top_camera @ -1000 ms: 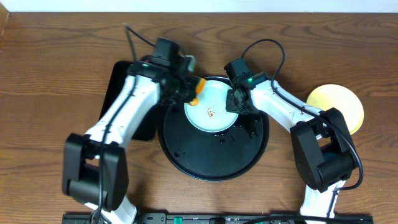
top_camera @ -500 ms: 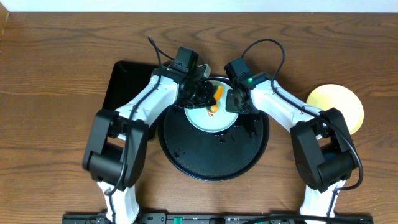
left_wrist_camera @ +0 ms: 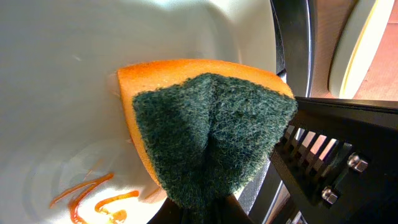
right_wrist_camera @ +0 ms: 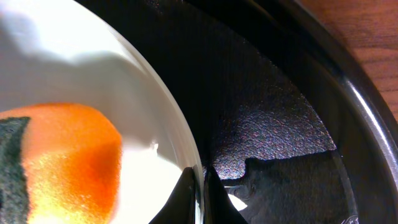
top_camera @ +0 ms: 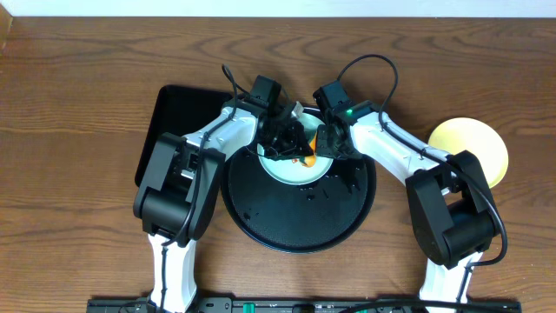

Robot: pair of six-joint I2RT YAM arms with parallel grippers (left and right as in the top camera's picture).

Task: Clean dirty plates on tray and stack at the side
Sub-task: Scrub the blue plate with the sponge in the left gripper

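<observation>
A pale mint-white plate lies at the back of the round black tray. My left gripper is shut on the green-and-orange sponge and presses it on the plate. Orange-brown smears lie beside the sponge. My right gripper is shut on the plate's right rim, over the tray floor. The sponge also shows in the right wrist view. A pale yellow plate lies on the table at the right. A third plate is not visible.
A rectangular black tray lies at the left behind my left arm. The wooden table surrounds both trays. Both arms meet above the round tray's back half.
My left gripper has swung right with the sponge, from the plate's left edge onto its middle-right. The right gripper and the plate have stayed still.
</observation>
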